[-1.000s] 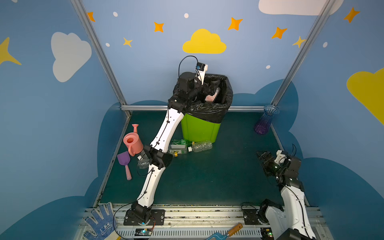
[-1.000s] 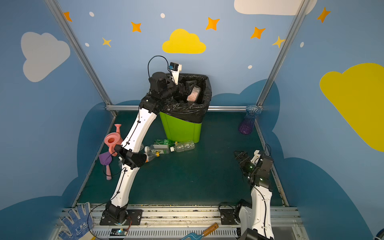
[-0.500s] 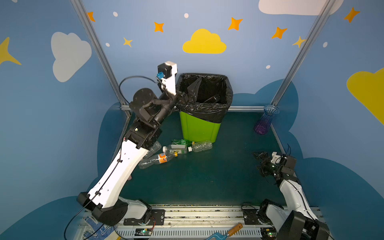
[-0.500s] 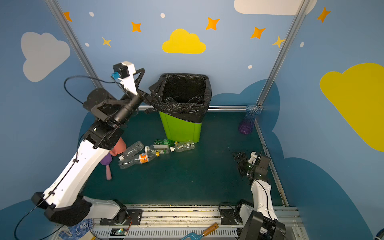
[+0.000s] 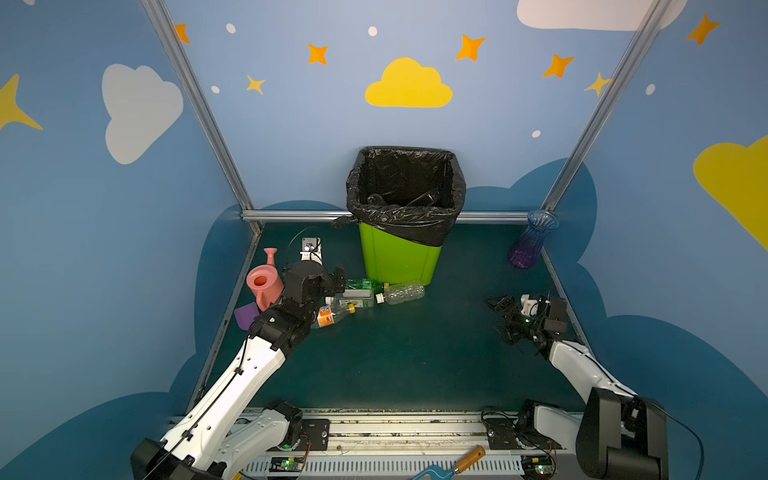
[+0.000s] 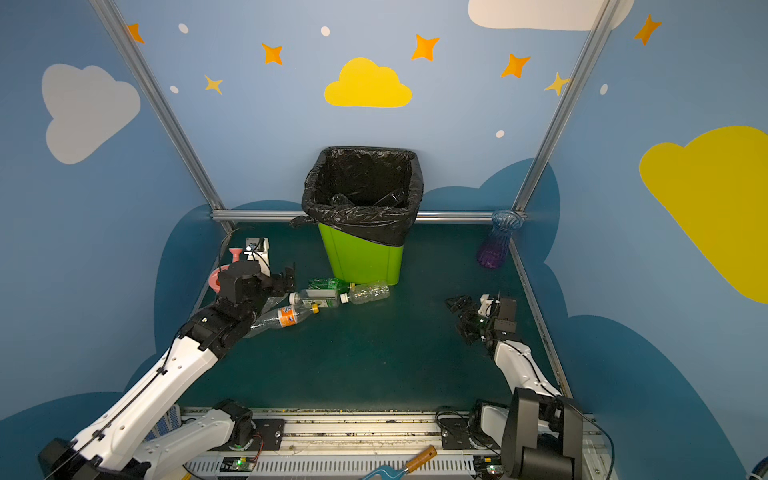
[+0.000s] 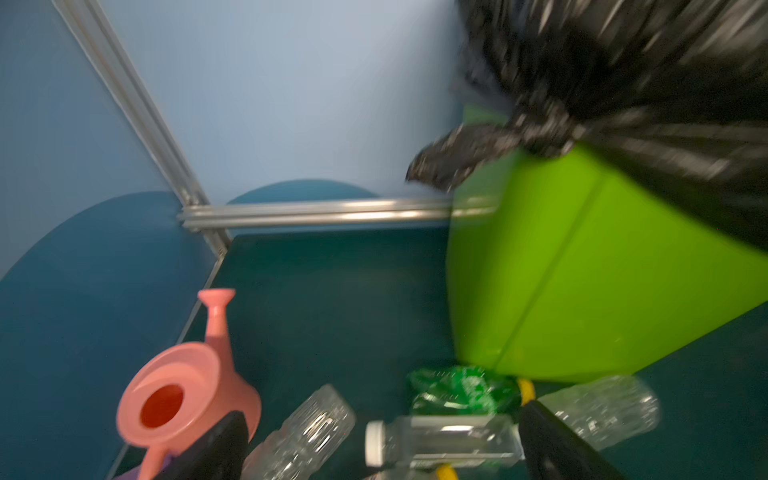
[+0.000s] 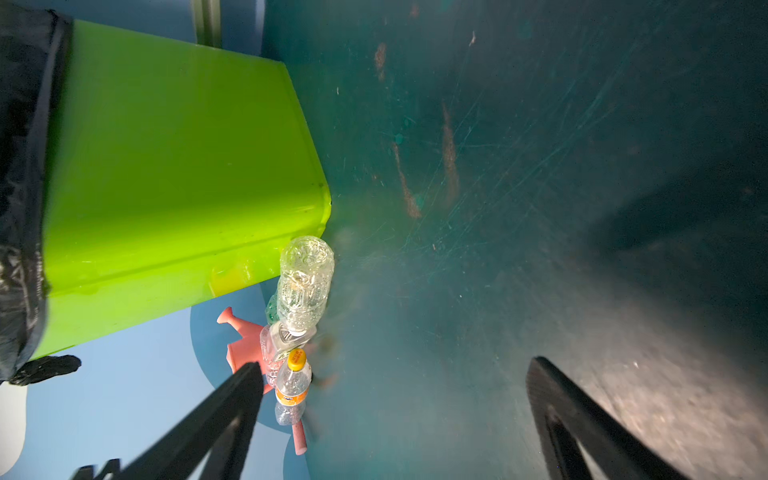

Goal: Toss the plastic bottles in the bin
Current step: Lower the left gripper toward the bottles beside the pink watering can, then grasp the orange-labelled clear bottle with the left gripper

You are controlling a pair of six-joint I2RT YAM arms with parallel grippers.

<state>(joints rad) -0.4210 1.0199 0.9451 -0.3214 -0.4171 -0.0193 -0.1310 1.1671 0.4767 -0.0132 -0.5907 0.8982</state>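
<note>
The lime-green bin (image 5: 399,257) (image 6: 361,257) with its black liner stands at the back middle, and clear bottles lie inside it. Several plastic bottles lie on the floor at its front left: a green one (image 5: 363,284), a clear one (image 5: 403,292), a white-capped one (image 7: 449,440) and an orange-labelled one (image 5: 332,316) (image 8: 293,390). My left gripper (image 5: 337,286) (image 7: 382,409) hangs low over them, open and empty. Over bare floor at the right, my right gripper (image 5: 498,318) (image 8: 395,368) is open and empty.
A pink watering can (image 5: 264,282) and a purple scoop (image 5: 246,313) sit by the left wall, just behind my left arm. A blue-purple vase (image 5: 530,241) stands in the back right corner. A wooden-handled tool (image 5: 457,463) lies on the front rail.
My left arm has left the bin's mouth, swung out to the left and dropped to the floor beside the bottles, gripper open. The right arm shifted slightly.
</note>
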